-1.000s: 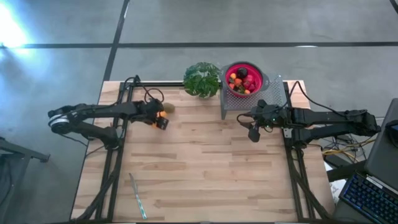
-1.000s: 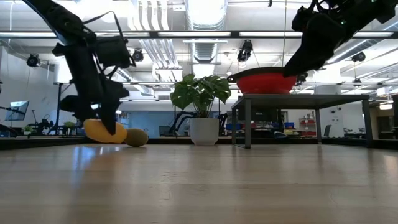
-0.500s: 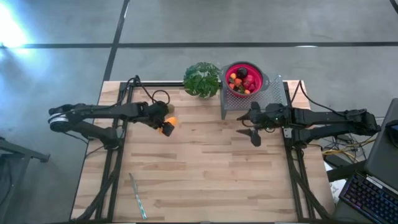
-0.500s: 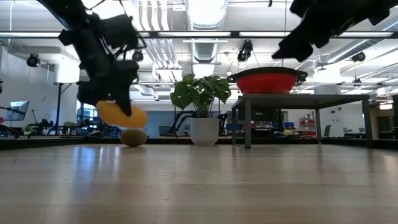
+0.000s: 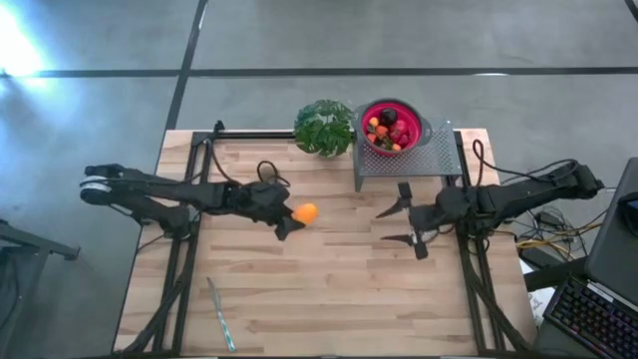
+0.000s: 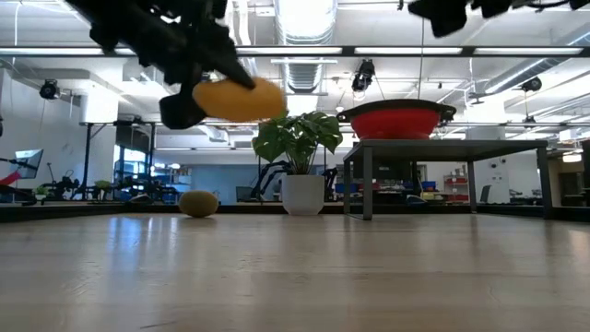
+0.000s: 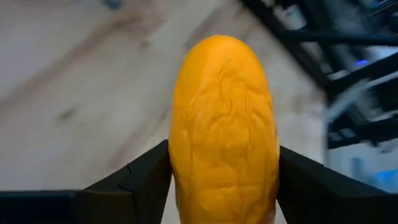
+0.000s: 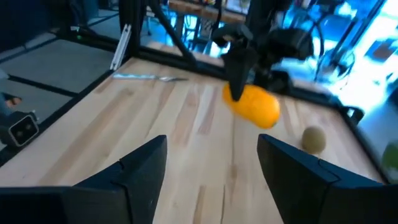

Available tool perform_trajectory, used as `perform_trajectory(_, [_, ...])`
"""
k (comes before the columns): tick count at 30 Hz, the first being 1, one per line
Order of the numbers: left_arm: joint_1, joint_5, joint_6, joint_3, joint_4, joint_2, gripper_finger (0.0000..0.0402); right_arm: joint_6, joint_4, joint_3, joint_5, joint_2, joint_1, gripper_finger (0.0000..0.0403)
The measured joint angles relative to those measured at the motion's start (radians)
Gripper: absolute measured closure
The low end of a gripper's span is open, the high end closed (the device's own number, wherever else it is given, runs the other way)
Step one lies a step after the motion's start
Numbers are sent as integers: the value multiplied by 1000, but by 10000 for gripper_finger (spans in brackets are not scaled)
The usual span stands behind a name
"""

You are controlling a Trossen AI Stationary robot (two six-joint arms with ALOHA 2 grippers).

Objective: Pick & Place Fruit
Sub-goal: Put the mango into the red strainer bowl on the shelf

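Observation:
My left gripper (image 5: 291,221) is shut on an elongated yellow-orange fruit (image 5: 305,212), held in the air over the middle of the table. The same fruit (image 7: 224,124) fills the left wrist view. An olive-brown kiwi (image 6: 198,203) lies on the table farther back and also shows in the right wrist view (image 8: 314,139). A red bowl (image 5: 411,122) with several small fruits sits on a grey perforated stand (image 5: 429,158) at the far edge. My right gripper (image 5: 401,223) hovers open right of centre, in front of the stand, pointing at the left gripper. My left gripper pinches the yellow-orange fruit between its two fingers (image 7: 146,177), on the fruit's two long sides (image 7: 180,155). The fingers come from the table's left, slanting a little downward, and the fruit's far end sticks out beyond them. The fruit hangs about level, clear of the table.
A potted leafy plant (image 5: 324,127) stands at the far edge left of the stand. A thin pale stick (image 5: 220,314) lies near the front left. Black frame rails (image 5: 189,219) run along both table sides. Bare wood lies between the two grippers and toward the near edge.
My left gripper has lifted the yellow-orange fruit off the table beside the kiwi and carried it up and toward the table's middle, tipping closer to level. The kiwi stays where it was. My right gripper has swung toward the near edge, rolled and tipped up.

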Motion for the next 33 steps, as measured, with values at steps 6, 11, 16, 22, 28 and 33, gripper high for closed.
perform_trajectory(6, [-51, 8, -79, -1, 178, 72, 152, -141, 19, 45, 198, 93, 144, 143])
perform_trajectory(11, [-55, 44, -125, 2, 341, 161, 152, -281, -26, 133, 451, 217, 236, 129])
perform_trajectory(16, [-55, 121, -207, 20, 569, 255, 152, -331, -76, 232, 698, 341, 297, 113])
perform_trajectory(22, [-55, 163, -236, 110, 628, 344, 152, -252, -289, 391, 787, 477, 330, 89])
perform_trajectory(28, [-53, 173, -224, 213, 622, 386, 152, -94, -606, 583, 814, 615, 335, 68])
perform_trajectory(33, [-43, 190, -215, 254, 586, 402, 152, -53, -757, 693, 891, 705, 342, 60])
